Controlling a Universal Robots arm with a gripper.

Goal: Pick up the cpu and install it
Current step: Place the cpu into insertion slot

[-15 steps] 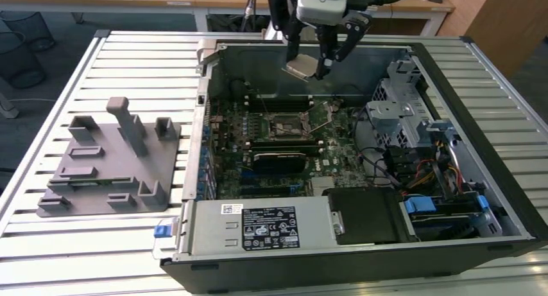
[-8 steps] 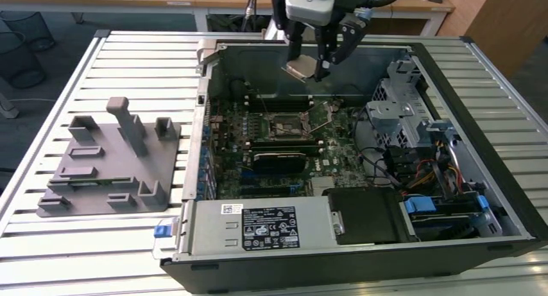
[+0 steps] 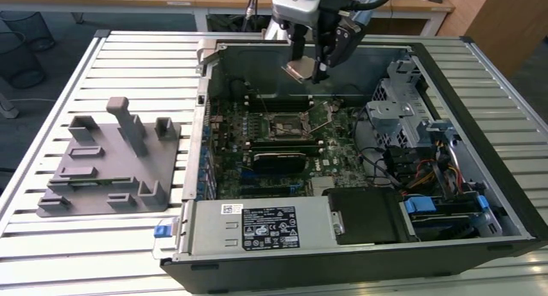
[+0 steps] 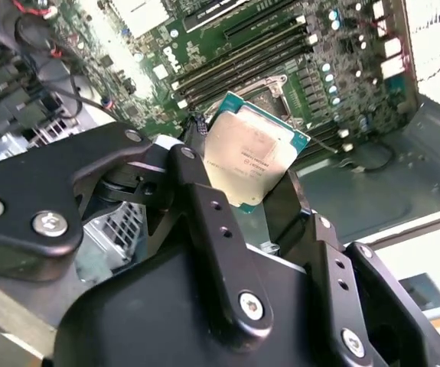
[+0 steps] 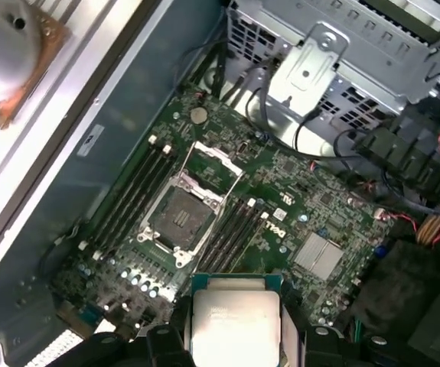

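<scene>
My gripper (image 3: 308, 70) hangs high over the far part of the open computer case, shut on the cpu (image 3: 301, 69), a flat silvery square chip. In the second wrist view the cpu (image 4: 255, 158) sits clamped between the two black fingers (image 4: 197, 183). In the first wrist view the cpu (image 5: 236, 319) shows with a green rim between the fingers. The motherboard socket (image 3: 289, 123) lies below and nearer the camera, its metal frame swung open. In the first wrist view the socket (image 5: 180, 216) is bare and dark, apart from the chip.
The case (image 3: 479, 200) stands on a slatted white table (image 3: 128, 58). A grey plastic holder tray (image 3: 107, 171) lies at the exterior view's left. Inside the case are a drive cage (image 3: 402, 103), cables (image 3: 428, 174) and a power supply (image 3: 256, 228). A round metal part stands beyond the case.
</scene>
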